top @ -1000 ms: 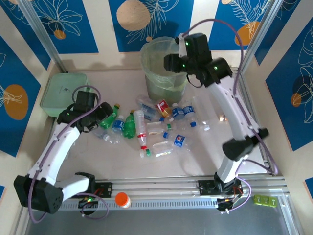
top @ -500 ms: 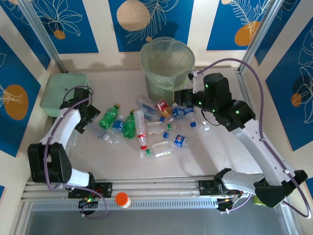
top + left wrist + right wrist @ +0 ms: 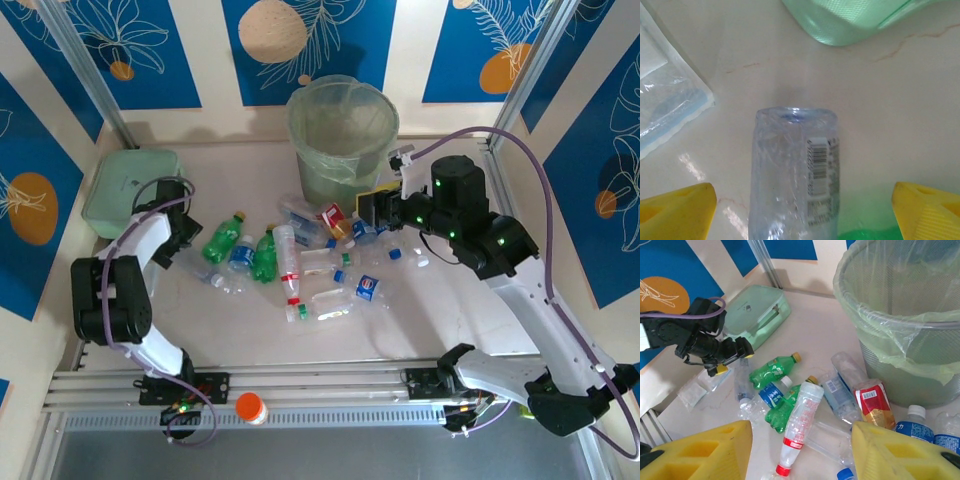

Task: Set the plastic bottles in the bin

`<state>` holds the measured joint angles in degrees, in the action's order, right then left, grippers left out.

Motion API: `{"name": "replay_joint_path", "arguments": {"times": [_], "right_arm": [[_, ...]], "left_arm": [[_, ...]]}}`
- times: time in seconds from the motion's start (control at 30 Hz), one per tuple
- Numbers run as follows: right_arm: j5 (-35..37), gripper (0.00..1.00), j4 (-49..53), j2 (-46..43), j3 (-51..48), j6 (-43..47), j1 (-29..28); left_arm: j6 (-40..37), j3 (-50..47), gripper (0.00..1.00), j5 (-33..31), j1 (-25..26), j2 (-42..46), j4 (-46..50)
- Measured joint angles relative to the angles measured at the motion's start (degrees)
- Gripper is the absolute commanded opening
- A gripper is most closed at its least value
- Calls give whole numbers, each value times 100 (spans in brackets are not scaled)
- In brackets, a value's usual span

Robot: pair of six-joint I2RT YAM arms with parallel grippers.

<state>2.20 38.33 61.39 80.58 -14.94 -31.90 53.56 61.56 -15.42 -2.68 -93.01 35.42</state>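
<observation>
Several plastic bottles [image 3: 300,262] lie in a loose pile mid-table, clear and green ones with blue, red or white labels. The bin [image 3: 342,128], tall, round and lined with a pale green bag, stands just behind them. At the pile's left edge my left gripper [image 3: 186,240] is open, its yellow fingertips [image 3: 680,212] wide on either side of a clear bottle [image 3: 790,165] lying on the table, not touching it. Right of the bin, above the pile's right side, my right gripper [image 3: 372,210] hangs open with nothing between its yellow pads [image 3: 705,452]. Blue-labelled clear bottles lie below it.
A flat mint-green box [image 3: 125,190] sits at the far left, just behind the left gripper. A clear plastic bag [image 3: 665,100] lies on the table beside that gripper. An orange-capped thing [image 3: 250,407] rests on the front rail. Metal posts frame the table's back corners.
My right arm has come away from over the bin, down to the right of the pile, its jaws a little wider. My left gripper has shifted left to the clear bottle.
</observation>
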Motion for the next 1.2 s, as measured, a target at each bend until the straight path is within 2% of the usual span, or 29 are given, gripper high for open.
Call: {"name": "replay_joint_path", "arguments": {"times": [0.4, 0.53, 0.67, 0.8, 1.07, 1.2], "right_arm": [[-39, 55, 28, -2, 44, 42, 4], [-24, 55, 28, -4, 46, 42, 4], [-7, 55, 46, -11, 87, 44, 4], [-4, 55, 44, -11, 105, 39, 4], [20, 55, 46, -33, 107, 35, 4], [35, 55, 50, -76, 107, 35, 4]], "left_arm": [[107, -153, 83, -92, -9, -636, -439], [199, -155, 76, -92, -11, -686, -455], [293, -155, 65, -125, -9, -682, -385], [365, -153, 63, -188, -11, -669, -216], [424, -61, 56, -323, -9, -153, 372], [437, -22, 56, -378, -9, 337, 586]]}}
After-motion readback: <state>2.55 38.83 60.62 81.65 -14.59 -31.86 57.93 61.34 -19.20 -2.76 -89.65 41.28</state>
